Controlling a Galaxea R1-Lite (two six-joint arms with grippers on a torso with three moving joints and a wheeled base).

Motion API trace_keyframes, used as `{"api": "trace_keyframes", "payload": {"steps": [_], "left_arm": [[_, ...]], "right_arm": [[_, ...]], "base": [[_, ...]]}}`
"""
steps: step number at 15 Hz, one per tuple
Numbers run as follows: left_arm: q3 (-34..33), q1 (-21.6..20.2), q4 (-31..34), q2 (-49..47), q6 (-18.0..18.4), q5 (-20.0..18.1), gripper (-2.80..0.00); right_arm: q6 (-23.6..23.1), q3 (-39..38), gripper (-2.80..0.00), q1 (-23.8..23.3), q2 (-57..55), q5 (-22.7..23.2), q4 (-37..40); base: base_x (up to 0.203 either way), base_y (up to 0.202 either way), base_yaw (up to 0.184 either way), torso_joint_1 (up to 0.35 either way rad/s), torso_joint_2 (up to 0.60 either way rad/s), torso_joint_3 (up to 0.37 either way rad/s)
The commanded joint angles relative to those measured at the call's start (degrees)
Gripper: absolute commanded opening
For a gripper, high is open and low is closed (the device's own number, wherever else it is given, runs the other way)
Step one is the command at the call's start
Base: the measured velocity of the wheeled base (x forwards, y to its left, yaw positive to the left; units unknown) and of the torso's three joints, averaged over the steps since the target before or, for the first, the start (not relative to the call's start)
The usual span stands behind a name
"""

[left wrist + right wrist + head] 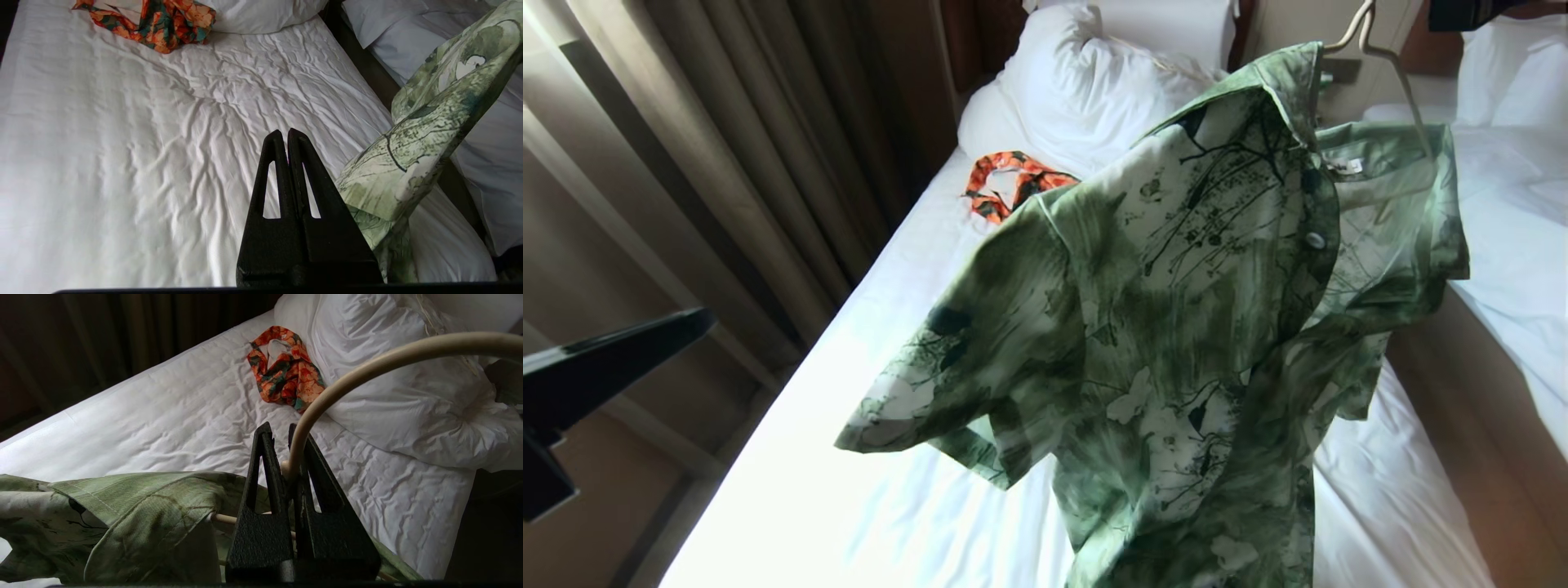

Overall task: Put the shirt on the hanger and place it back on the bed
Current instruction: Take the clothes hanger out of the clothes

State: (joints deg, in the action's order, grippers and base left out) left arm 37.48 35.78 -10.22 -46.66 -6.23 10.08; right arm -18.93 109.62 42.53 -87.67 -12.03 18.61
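The shirt (pixel 1176 327) hung on the hanger (pixel 1388 65) in the air above the bed (pixel 849 457), its collar up toward the pillows (pixel 1086 90). The right gripper (pixel 282 435) had its fingers clenched on the hanger's neck below the hook. The left gripper (pixel 284 132), fingers pressed together and empty, hovered over the sheet just beside a hanging sleeve, with an orange patterned garment (pixel 1009 184) lying near the pillows.

Bedroom, hotel-like: single bed (pixel 866 343) with wrinkled white sheet, big white pillows (pixel 1086 90), dark wooden headboard (pixel 980 33). Second white bed (pixel 1519 245) just beside it, narrow wood-floor gap between. Heavy beige floor-length curtains (pixel 727 139) along the bed's far side.
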Motion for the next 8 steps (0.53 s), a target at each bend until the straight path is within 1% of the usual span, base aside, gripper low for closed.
{"api": "trace_keyframes", "payload": {"steps": [1,3,6,8], "left_arm": [[-0.7,0.0,-0.1,0.8,0.0,0.3,-2.80],[-0.8,0.0,-0.1,1.3,0.0,0.4,-2.80],[-1.2,0.0,-0.2,1.7,0.0,0.4,-2.80],[-1.1,0.0,-0.2,1.7,0.0,0.4,-2.80]], "right_arm": [[-0.2,0.1,-2.80,-0.1,0.0,-0.1,0.0],[-0.9,0.3,-2.80,-0.4,0.0,0.0,-1.1],[-3.2,0.2,-2.80,-1.0,0.0,0.0,-7.8],[-4.3,0.2,-2.80,-1.6,0.0,0.0,-8.2]], "base": [[0.000,0.000,0.000,0.199,-0.56,-0.372],[0.000,0.000,0.000,0.211,-0.57,-0.362],[0.000,0.000,0.000,0.240,-0.62,-0.378],[0.000,0.000,0.000,0.209,-0.51,-0.303]]}}
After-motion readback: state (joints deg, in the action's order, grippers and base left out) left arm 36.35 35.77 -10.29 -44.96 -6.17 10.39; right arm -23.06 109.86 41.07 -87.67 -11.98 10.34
